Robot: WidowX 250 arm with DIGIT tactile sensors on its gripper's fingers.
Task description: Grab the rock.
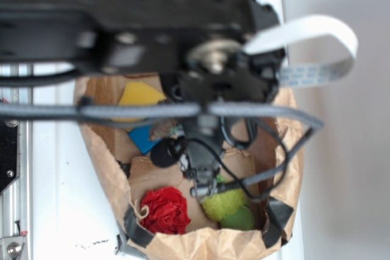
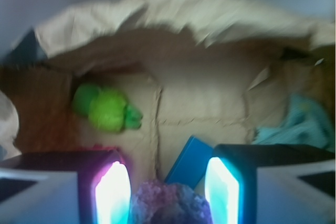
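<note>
The rock (image 2: 170, 203) is a lumpy, mottled stone at the bottom of the wrist view, lying between my two glowing fingers. My gripper (image 2: 167, 195) is open, with one finger on each side of the rock and a narrow gap on both sides. In the exterior view the rock (image 1: 161, 130) shows as a small brown-grey lump beside the blue block (image 1: 143, 138). There my black arm (image 1: 207, 144) hangs over the bin and hides the fingertips. The blue block (image 2: 190, 162) lies just beyond the rock.
Everything sits in a bin lined with crumpled brown paper (image 1: 100, 168). A red frilly ball (image 1: 164, 210) and a green plush toy (image 1: 228, 206) lie at its near end. A yellow piece (image 1: 139, 97) lies at the far end. Teal cloth (image 2: 299, 124) lies to the right.
</note>
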